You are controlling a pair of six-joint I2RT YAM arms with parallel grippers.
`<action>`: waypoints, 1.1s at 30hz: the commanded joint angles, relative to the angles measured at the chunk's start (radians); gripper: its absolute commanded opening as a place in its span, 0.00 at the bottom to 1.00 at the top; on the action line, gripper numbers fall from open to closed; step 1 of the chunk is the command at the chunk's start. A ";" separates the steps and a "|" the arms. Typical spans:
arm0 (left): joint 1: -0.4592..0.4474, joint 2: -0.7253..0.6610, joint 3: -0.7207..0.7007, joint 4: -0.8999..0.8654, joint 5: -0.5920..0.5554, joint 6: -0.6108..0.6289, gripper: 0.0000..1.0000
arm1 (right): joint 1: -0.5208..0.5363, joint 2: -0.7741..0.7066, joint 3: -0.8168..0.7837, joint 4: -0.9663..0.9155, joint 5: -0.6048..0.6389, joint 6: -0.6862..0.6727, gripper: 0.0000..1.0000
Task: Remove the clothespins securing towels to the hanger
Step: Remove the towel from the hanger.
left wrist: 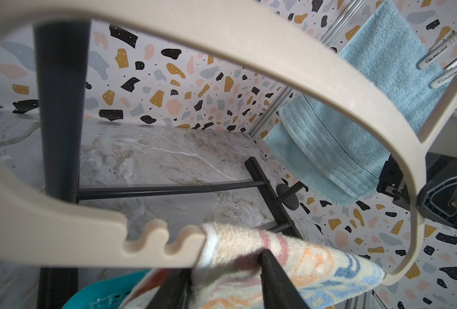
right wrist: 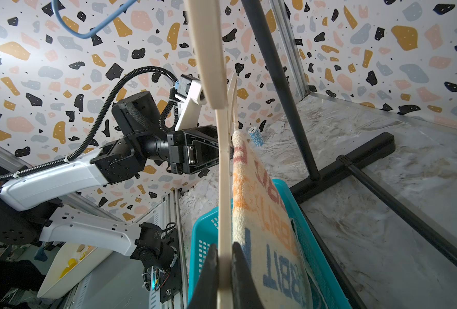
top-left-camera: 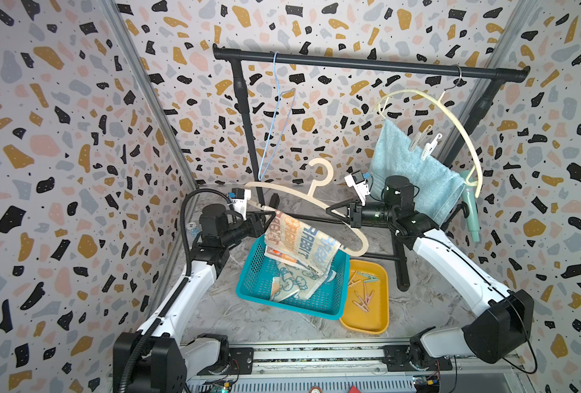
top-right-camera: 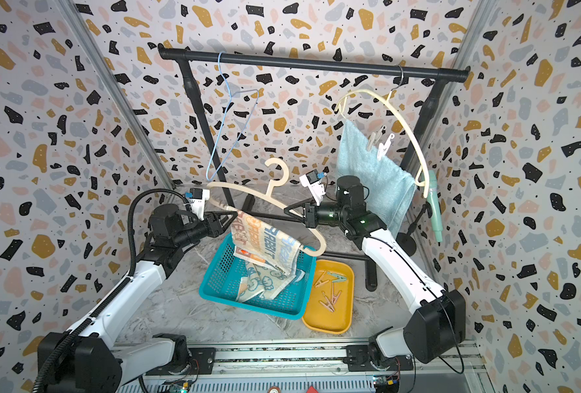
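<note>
Yellow tray (top-left-camera: 364, 325), near side of bench (top-left-camera: 428, 299): loose clothespins (top-left-camera: 362, 296) inside. Right gripper (top-left-camera: 330, 210) clamps cream hanger (left wrist: 248, 48) above teal basket (top-left-camera: 255, 285). Left gripper (top-left-camera: 270, 213) straddles striped towel (top-left-camera: 299, 241) edge; grip unclear. Two white clothespins (top-left-camera: 424, 143) pin blue towel (top-left-camera: 411, 180), far right.

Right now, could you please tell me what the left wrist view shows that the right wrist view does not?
Only the left wrist view shows the light-blue towel with white clothespins clipped on it. Only the right wrist view shows the left arm and the blue wire hanger. Both show the cream hanger, the striped towel draped over it and the teal basket.
</note>
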 commanded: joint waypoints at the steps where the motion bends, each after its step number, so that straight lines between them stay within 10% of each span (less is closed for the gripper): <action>1: 0.007 -0.007 0.020 0.044 0.034 0.010 0.36 | 0.007 -0.026 0.030 0.045 -0.020 0.002 0.00; 16: 0.007 -0.021 0.015 0.043 0.035 -0.001 0.00 | 0.012 -0.020 0.030 0.045 -0.013 0.001 0.00; 33: 0.006 -0.124 0.036 0.073 0.036 -0.090 0.00 | 0.022 -0.022 0.032 0.039 0.041 -0.006 0.00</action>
